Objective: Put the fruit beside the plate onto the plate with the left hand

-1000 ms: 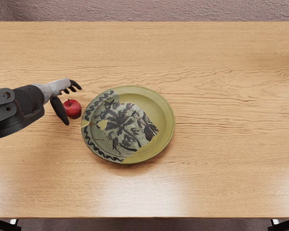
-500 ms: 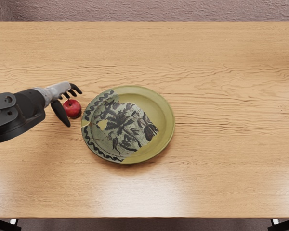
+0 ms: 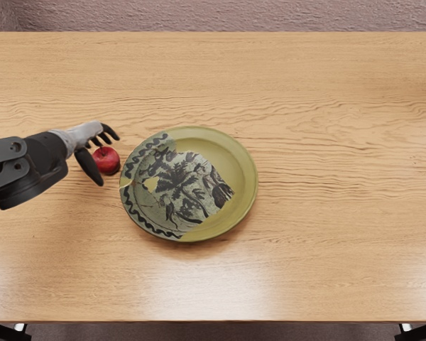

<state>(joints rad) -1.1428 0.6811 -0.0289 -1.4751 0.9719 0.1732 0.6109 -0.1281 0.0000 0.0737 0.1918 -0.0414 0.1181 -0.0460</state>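
I see a wooden table (image 3: 326, 106) with an olive patterned plate (image 3: 243, 181) left of centre. My left hand (image 3: 91, 145) comes in from the left, fingers (image 3: 111, 131) spread wide, gripping nothing. The apple (image 3: 106, 160) sits on the table just beside the plate's left rim, between thumb and fingers; I can't tell if they touch it.

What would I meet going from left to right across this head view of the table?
Left robot hand on its dark grey arm → small red apple → round olive-green patterned plate → bare light wooden tabletop.
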